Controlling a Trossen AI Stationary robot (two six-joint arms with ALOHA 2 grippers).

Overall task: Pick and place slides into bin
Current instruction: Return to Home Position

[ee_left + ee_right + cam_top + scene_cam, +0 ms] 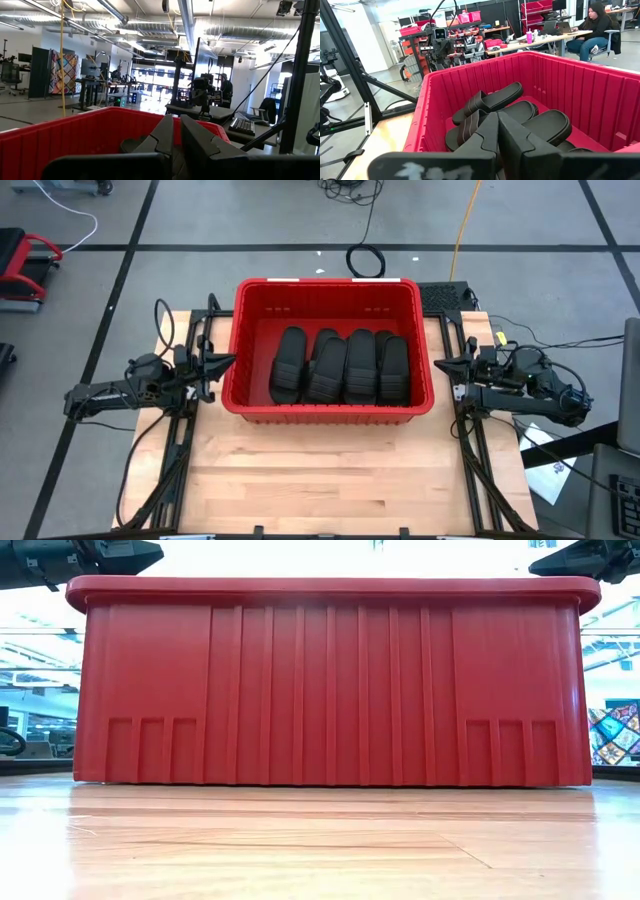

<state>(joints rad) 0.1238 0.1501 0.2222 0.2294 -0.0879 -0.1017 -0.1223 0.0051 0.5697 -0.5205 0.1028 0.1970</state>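
The red bin (328, 412) stands on the far half of the wooden table and fills the low view (330, 680). Several black slides (340, 368) lie side by side on its floor; some lean on one another in the right wrist view (495, 100). My left gripper (228, 363) is shut and empty just outside the bin's left wall, at rim height; its fingers (167, 131) point over the rim. My right gripper (440, 364) is shut and empty just outside the bin's right wall, its fingers (507, 131) pointing into the bin.
Bare wooden table (320, 470) lies between the bin and the near edge. A black box (446, 295) sits at the table's far right corner. Cables run along both arm frames. A seated person (596, 25) shows far off in the room.
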